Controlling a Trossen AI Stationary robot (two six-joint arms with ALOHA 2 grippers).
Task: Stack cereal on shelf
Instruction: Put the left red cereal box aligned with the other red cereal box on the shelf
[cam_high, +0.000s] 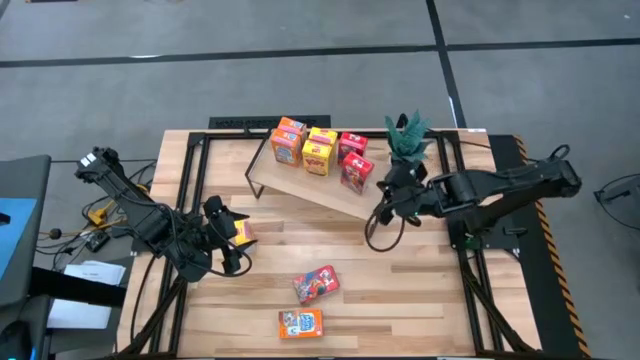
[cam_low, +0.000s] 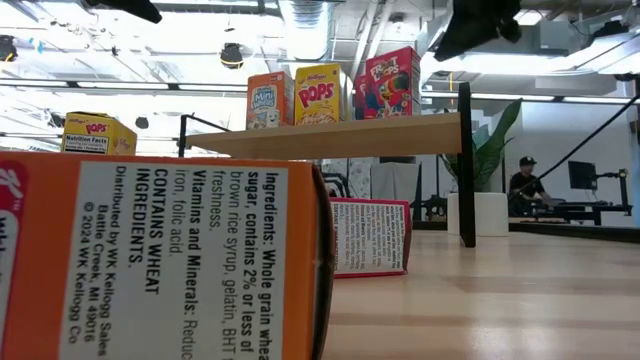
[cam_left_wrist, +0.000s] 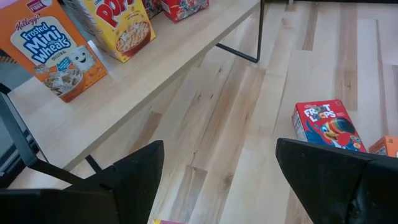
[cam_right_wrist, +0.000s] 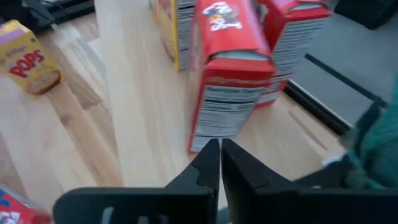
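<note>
Progress: partly done. The shelf (cam_high: 330, 192) carries four cereal boxes, all upright: an orange box (cam_high: 289, 141), a yellow box (cam_high: 320, 151) and two red boxes, one behind (cam_high: 352, 147) and one nearer the front edge (cam_high: 356, 174). In the low view the orange, yellow and red fronts show in a row along the board.

Outstanding: three boxes are off the shelf. A red box (cam_high: 316, 283) lies flat on the bench (cam_high: 420, 290), well forward of the shelf. An orange box (cam_high: 299, 323) lies near the bench's front edge, close to the low camera. A yellow box (cam_high: 241, 232) sits well below the left gripper. Judged from this, roughly half the visible stock is placed; more boxes may exist outside these views.

Right arm: reaches across from the right side, its gripper (cam_high: 386, 206) just off the shelf's right front corner, beside a potted plant (cam_high: 407, 136). The right wrist view shows its fingers (cam_right_wrist: 208, 167) pressed together with nothing between them, pointed at the nearer red box, which stands free on the board. Judgement: that box is released and standing unaided.

Left arm: raised over the bench's left side, gripper (cam_high: 225, 240) facing the shelf. Its fingers (cam_left_wrist: 134, 174) stand wide apart and hold nothing; the yellow box is well below them
</note>
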